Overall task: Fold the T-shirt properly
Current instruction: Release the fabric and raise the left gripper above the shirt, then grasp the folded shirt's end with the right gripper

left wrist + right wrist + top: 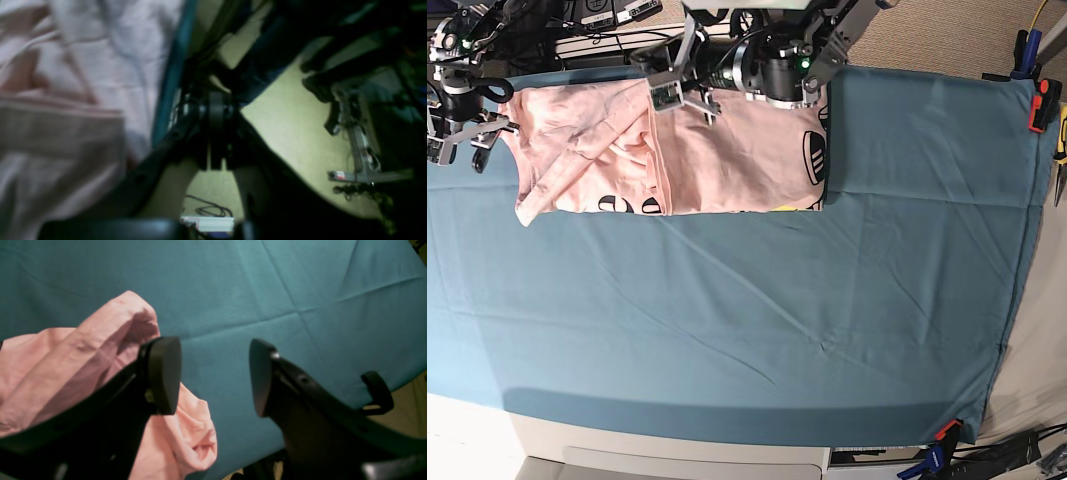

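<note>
A: Where does the shirt [677,145] lie?

B: At the far edge of the bench [757,330], over toward the right arm's end. Its long axis runs along that edge, side to side. Part of it is already doubled over, with a loose flap bunched at the right arm's end.

A: And the hands?

B: The right hand [213,376] has its pads well apart, nothing between them. In its wrist view a rumpled fold of pink sits just beside one pad [163,373], with bare teal cloth [300,280] under the gap. The left hand [213,220] I cannot tell; that view is dark and blurred, showing only pink fabric beside the bench edge and floor beyond.

A: So which arm is nearer the loose part?

B: The right, I'd judge. The flap lies to one side of its open hand.

A: Any writing?

B: Black marks and a striped oval graphic [815,155] show along the shirt's near and side edges, but nothing legible. No brand readable.
</note>
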`<state>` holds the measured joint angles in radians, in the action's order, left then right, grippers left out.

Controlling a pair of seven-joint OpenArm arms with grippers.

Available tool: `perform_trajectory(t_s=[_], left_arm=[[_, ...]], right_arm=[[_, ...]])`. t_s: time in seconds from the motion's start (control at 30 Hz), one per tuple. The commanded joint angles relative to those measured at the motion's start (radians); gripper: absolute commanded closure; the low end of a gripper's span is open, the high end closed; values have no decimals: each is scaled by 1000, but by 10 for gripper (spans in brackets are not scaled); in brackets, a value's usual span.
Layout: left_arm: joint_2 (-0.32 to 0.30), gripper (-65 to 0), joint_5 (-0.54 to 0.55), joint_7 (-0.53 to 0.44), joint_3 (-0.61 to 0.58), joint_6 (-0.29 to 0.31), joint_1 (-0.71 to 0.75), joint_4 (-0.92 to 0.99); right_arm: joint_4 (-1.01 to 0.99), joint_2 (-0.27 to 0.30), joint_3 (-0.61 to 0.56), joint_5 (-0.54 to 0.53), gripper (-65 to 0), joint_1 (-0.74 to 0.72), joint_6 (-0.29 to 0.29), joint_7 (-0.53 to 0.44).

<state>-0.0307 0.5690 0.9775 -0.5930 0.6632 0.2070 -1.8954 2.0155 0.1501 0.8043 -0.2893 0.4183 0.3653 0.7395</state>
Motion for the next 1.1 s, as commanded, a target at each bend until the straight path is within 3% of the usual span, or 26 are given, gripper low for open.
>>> perform_trajectory(t_s=[0.0, 0.1, 0.2, 0.3, 0.4, 0.47, 0.53, 0.6, 0.73, 0.87, 1.07], left_arm=[[11, 0, 35, -23, 1, 18, -6, -17], [11, 0, 37, -23, 5, 16, -8, -17], [11, 0, 37, -5, 9, 16, -8, -17], [11, 0, 38, 2, 9, 35, -7, -17], [11, -150, 37, 1, 9, 35, -7, -17], [11, -247, 34, -2, 9, 35, -7, -17], [11, -294, 12, -13, 9, 35, -7, -17], [11, -299, -19, -30, 9, 35, -7, -17], [11, -299, -51, -35, 9, 35, -4, -17], [12, -299, -53, -35, 9, 35, -1, -17], [14, -299, -52, -36, 7, 35, -2, -17]], right_arm=[[18, 16, 6, -9, -326, 0, -3, -34], [18, 37, 6, -9, -326, 0, 8, -24], [17, 119, 6, 2, -327, -8, 27, 95], [-13, 211, 11, 40, -327, -20, 30, 113], [-115, 290, 17, 13, -352, -59, 32, 118], [-216, 333, 17, -76, -355, -99, 61, 156], [-336, 376, 17, -231, -355, -151, 124, 258], [-468, 414, 17, -433, -355, -198, 204, 367], [-726, 478, 15, -793, -355, -241, 322, 489], [-899, 517, 15, -994, -356, -244, 333, 575], [-1048, 523, 13, -1110, -356, -256, 333, 600]])
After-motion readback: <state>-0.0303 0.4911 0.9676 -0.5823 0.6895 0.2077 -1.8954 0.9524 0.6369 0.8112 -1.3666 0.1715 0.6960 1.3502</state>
